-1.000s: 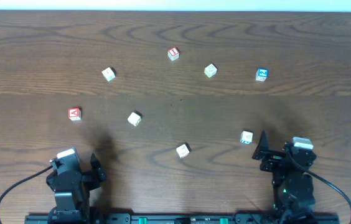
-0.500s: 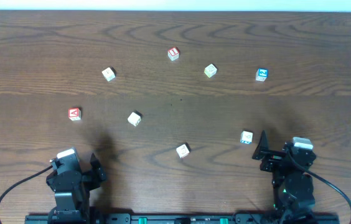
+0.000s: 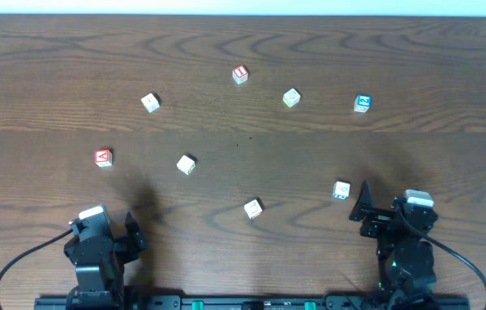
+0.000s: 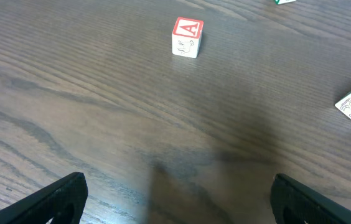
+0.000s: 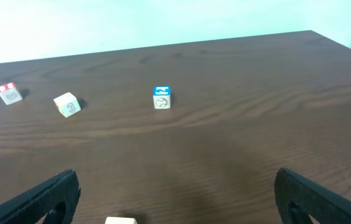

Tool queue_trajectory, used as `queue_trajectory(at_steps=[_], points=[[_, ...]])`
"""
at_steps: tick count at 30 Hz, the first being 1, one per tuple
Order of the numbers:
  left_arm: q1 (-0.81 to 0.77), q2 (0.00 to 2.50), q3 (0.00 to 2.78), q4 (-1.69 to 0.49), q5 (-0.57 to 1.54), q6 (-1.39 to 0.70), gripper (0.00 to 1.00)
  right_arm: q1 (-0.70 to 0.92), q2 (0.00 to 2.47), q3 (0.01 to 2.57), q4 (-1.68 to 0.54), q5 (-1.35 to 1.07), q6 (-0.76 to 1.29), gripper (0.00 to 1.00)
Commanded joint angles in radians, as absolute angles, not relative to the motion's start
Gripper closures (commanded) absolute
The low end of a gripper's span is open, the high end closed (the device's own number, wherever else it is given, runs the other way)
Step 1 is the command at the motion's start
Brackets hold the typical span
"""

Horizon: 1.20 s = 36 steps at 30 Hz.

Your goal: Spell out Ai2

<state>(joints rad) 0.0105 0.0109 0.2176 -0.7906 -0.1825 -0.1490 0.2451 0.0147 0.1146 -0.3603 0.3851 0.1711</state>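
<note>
Several small letter blocks lie scattered on the wooden table. A red A block (image 3: 103,158) sits at the left and shows in the left wrist view (image 4: 188,37). A blue-topped block (image 3: 362,103) sits far right and shows in the right wrist view (image 5: 161,98). A red-topped block (image 3: 240,74) sits far centre and shows in the right wrist view (image 5: 9,93). A pale block marked 3 (image 5: 67,104) shows overhead (image 3: 291,97). My left gripper (image 4: 178,199) is open and empty at the near left. My right gripper (image 5: 178,196) is open and empty at the near right, just behind a white block (image 3: 341,189).
Other white blocks lie at the far left (image 3: 150,102), the middle left (image 3: 186,164) and the near centre (image 3: 252,207). The table's far edge (image 3: 243,15) meets a pale wall. Cables run from both wrists at the near edge.
</note>
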Motion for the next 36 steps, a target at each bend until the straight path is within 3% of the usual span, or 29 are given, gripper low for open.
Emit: queue_trajectory(at_steps=[1, 12, 15, 18, 22, 28, 36], points=[[0.013, 0.005, 0.184, -0.826, -0.174, -0.138, 0.05, 0.237, 0.005, 0.109, -0.359, 0.385, 0.159, 0.01], [0.013, 0.005, 0.184, -0.826, -0.174, -0.138, 0.05, 0.237, 0.005, 0.109, -0.359, 0.385, 0.16, 0.01], [0.013, 0.005, 0.184, -0.826, -0.174, -0.138, 0.05, 0.237, 0.005, 0.109, -0.323, 0.365, 0.263, 0.01], [0.013, 0.005, 0.184, -0.826, -0.174, -0.138, 0.05, 0.237, 0.005, 0.108, -0.236, 0.254, 0.381, 0.01], [0.013, 0.005, 0.184, -0.826, -0.174, -0.138, 0.05, 0.237, 0.035, 0.104, 0.046, 0.123, 0.384, 0.01], [0.013, 0.005, 0.184, -0.826, -0.174, -0.138, 0.05, 0.237, 0.314, 0.137, 0.416, -0.023, 0.362, 0.01], [0.013, 0.005, 0.184, -0.826, -0.174, -0.138, 0.05, 0.237, 0.922, 0.53, 0.487, -0.336, 0.317, 0.01]])
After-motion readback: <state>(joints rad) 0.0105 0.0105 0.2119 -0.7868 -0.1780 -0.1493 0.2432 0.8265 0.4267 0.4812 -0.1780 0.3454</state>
